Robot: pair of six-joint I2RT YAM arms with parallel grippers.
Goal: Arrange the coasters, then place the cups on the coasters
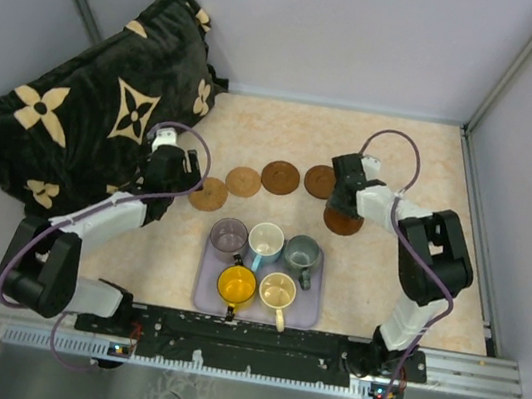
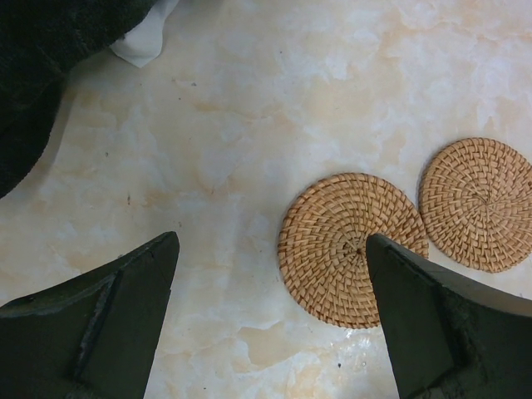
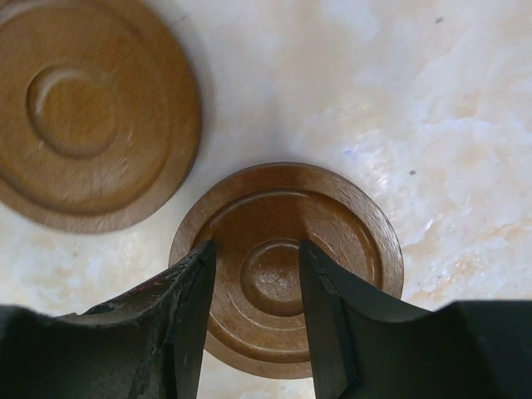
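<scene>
Five coasters lie in a loose arc behind the tray: two tan woven ones (image 1: 209,194) (image 1: 244,181) and three dark brown ones (image 1: 281,177) (image 1: 321,181) (image 1: 342,222). My right gripper (image 1: 342,210) (image 3: 258,248) stands part open over the nearest brown coaster (image 3: 349,241), its fingertips on or just above its face; a second brown coaster (image 3: 83,108) lies beside. My left gripper (image 1: 171,169) (image 2: 273,245) is wide open and empty, just left of the tan coasters (image 2: 332,241) (image 2: 478,204). The cups stand on the tray: purple (image 1: 229,237), white (image 1: 266,240), grey-green (image 1: 302,254), yellow (image 1: 237,283), cream (image 1: 278,290).
The lavender tray (image 1: 307,312) sits at the near middle of the table. A black blanket with tan flower shapes (image 1: 88,111) is heaped at the back left, its edge (image 2: 33,50) close to the left gripper. Grey walls close in the table.
</scene>
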